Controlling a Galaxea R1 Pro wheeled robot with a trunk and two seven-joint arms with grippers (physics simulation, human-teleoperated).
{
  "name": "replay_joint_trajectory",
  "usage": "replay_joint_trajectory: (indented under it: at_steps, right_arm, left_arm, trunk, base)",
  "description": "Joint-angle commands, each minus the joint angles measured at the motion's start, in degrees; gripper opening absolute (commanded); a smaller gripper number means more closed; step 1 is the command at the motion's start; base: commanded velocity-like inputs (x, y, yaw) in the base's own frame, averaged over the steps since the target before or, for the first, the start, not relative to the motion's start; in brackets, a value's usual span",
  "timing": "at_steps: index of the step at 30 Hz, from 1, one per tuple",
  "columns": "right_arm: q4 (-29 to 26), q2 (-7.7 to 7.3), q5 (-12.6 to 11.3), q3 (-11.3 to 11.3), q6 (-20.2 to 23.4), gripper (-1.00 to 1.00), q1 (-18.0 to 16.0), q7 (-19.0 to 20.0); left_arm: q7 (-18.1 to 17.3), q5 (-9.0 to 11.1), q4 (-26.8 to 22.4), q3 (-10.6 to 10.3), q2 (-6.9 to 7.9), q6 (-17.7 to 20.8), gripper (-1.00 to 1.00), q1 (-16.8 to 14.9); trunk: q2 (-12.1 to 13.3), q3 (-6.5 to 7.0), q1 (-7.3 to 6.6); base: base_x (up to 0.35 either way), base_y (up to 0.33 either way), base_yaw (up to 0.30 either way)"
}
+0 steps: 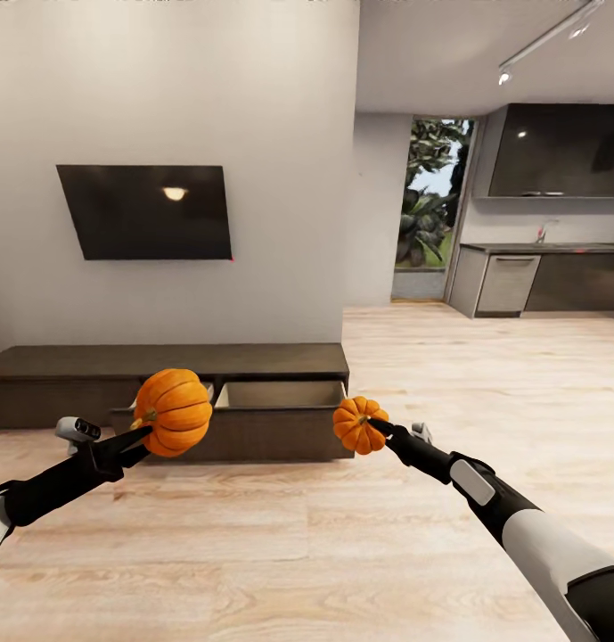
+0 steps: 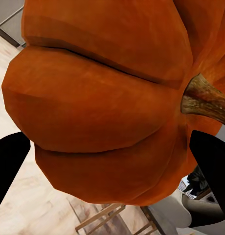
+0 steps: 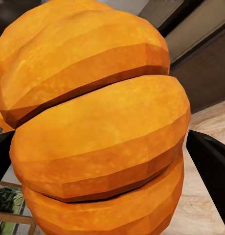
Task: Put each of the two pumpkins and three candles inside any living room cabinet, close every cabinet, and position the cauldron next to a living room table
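Each of my grippers holds an orange ribbed pumpkin. My left gripper (image 1: 151, 437) is shut on one pumpkin (image 1: 173, 412), whose ribs and brown stem loom close in the left wrist view (image 2: 107, 98). My right gripper (image 1: 376, 430) is shut on the other pumpkin (image 1: 359, 423), seen close up in the right wrist view (image 3: 98, 132). Both hang in front of the long, low dark brown cabinet (image 1: 280, 361) under the wall. Two of its drawers stand pulled out, showing pale insides (image 1: 280, 394). The left pumpkin covers part of the left drawer.
A black screen (image 1: 146, 211) hangs on the grey wall above the cabinet. Light wood floor (image 1: 298, 553) lies between me and the cabinet. To the right, the room opens to a grey kitchen counter (image 1: 543, 276) and a glass door (image 1: 431, 205).
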Motion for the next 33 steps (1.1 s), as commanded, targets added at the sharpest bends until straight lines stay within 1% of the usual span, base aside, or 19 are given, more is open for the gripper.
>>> replay_joint_trajectory:
  at_steps: [1,14,24,33]
  right_arm:
    - [0.0,-0.05,-0.54,0.25,0.3,-1.0,-0.06,0.02]
    - [0.0,-0.05,-0.54,0.25,0.3,-1.0,-0.06,0.03]
    - [0.0,-0.05,-0.54,0.25,0.3,-1.0,-0.07,0.02]
    - [-0.08,-0.05,-0.54,0.25,0.3,-1.0,-0.04,0.02]
  left_arm:
    - [-0.07,0.02,0.0,0.02,0.01,0.22,-1.0,-0.03]
    - [-0.07,0.06,0.0,0.02,0.01,0.22,-1.0,-0.03]
    - [-0.07,0.0,0.83,0.1,0.03,0.22,-1.0,-0.03]
    - [-0.07,-0.12,1.05,0.18,0.09,0.22,-1.0,-0.03]
  trunk:
    - [0.39,0.12,-0.23]
    - [5.6,2.46,-3.09]
    - [5.6,2.46,-3.09]
    - [5.6,2.46,-3.09]
  base:
    - [0.0,0.0,0.0]
    - [0.0,0.0,0.0]
    - [0.024,0.003,0.0]
    - [0.305,0.005,0.0]
